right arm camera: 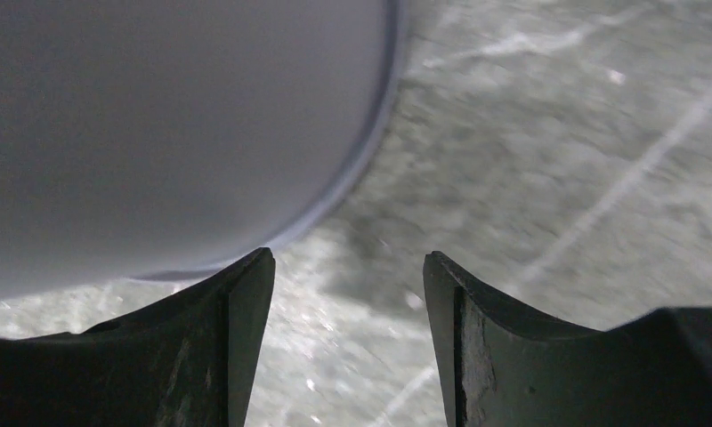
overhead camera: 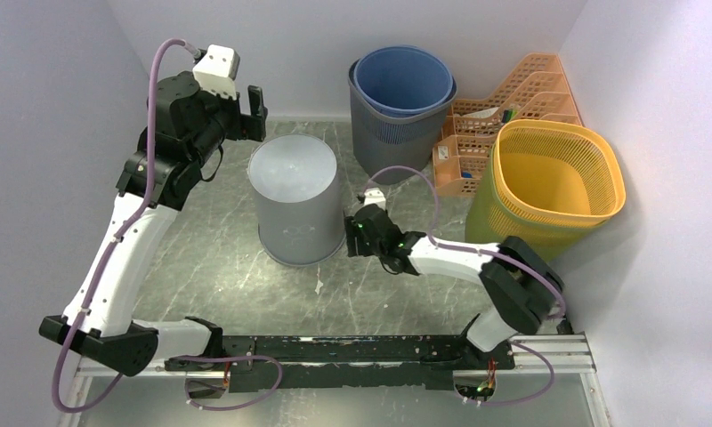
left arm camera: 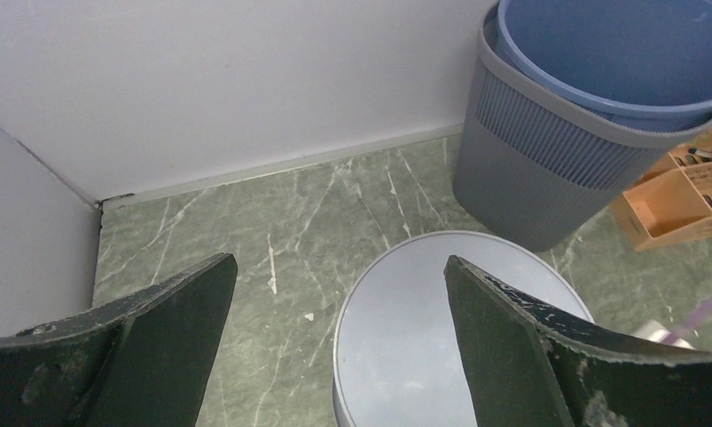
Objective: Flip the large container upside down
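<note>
Hovering left tool (left arm camera: 339, 267): jaws wide, empty, above grey cylindrical plastic bin (overhead camera: 296, 200).
Right tool (right arm camera: 348, 262): jaws parted, empty, beside bin's right wall.
Bin: mid-counter (overhead camera: 210, 258), flat base up.
Behind-right: blue plastic bucket (overhead camera: 404, 80) nested in grey ribbed basket (overhead camera: 379, 147), orange file rack (overhead camera: 513, 93), yellow mesh basket (overhead camera: 490, 209).

Grey container (overhead camera: 295, 200) stands closed end up on the marbled table (overhead camera: 210, 267).
Left gripper (overhead camera: 251, 114) hovers at its far-left edge; right gripper (overhead camera: 351, 237) sits low, just right of it; yellow basket (overhead camera: 553, 178) stands farther right.
</note>
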`<state>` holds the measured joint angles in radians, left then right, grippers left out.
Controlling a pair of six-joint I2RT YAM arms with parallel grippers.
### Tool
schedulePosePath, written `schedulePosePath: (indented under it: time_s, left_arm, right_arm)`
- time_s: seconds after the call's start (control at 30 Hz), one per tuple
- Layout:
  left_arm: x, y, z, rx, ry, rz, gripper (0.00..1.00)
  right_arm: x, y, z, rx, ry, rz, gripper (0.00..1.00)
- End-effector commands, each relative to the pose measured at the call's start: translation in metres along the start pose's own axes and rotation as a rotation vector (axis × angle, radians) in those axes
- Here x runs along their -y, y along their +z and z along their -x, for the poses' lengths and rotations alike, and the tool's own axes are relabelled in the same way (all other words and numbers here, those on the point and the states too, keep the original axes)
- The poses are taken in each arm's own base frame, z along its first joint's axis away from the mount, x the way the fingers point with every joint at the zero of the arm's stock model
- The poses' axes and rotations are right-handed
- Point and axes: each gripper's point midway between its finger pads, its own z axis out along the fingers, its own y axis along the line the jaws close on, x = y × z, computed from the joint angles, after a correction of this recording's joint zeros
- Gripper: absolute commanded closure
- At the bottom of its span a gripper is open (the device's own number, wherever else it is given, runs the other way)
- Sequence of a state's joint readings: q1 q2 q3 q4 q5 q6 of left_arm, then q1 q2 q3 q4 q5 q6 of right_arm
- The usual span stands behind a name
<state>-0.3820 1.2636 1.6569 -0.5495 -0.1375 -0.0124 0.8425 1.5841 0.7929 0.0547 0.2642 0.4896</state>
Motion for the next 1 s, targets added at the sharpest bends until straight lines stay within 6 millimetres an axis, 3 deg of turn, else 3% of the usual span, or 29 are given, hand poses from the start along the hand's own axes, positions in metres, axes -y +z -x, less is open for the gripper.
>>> schedulePosePath:
  time_s: [0.0, 0.07, 0.3, 0.4, 0.43, 0.47, 0.57, 0.73, 0.97]
  left_arm:
    - [0.010, -0.018, 0.026, 0.100, 0.010, -0.080, 0.01]
    - [0.013, -0.021, 0.028, 0.108, 0.003, -0.097, 0.01]
    - [0.019, -0.029, 0.019, 0.120, -0.013, -0.131, 0.01]
    - [0.021, -0.032, 0.011, 0.108, -0.015, -0.143, 0.01]
    - [0.021, -0.033, 0.009, 0.108, -0.017, -0.147, 0.01]
    - [0.023, -0.034, 0.008, 0.110, -0.018, -0.155, 0.01]
    - [0.025, -0.038, 0.006, 0.117, -0.021, -0.169, 0.01]
    - [0.027, -0.043, 0.001, 0.122, -0.021, -0.184, 0.01]
    - [0.024, -0.038, -0.013, 0.102, -0.013, -0.165, 0.01]
  right_arm:
    - [-0.053, 0.021, 0.024, 0.031, 0.005, 0.156, 0.38]
    - [-0.072, 0.035, 0.022, 0.008, -0.002, 0.189, 0.38]
    - [-0.137, 0.089, 0.056, 0.043, 0.015, 0.290, 0.38]
    - [-0.171, 0.117, 0.085, 0.090, 0.026, 0.347, 0.38]
    - [-0.176, 0.127, 0.082, 0.083, 0.022, 0.357, 0.38]
    - [-0.190, 0.134, 0.099, 0.114, 0.027, 0.387, 0.38]
    - [-0.222, 0.153, 0.122, 0.173, 0.015, 0.468, 0.38]
    - [-0.262, 0.174, 0.150, 0.275, -0.067, 0.602, 0.37]
    - [-0.294, 0.169, 0.167, 0.420, -0.125, 0.782, 0.29]
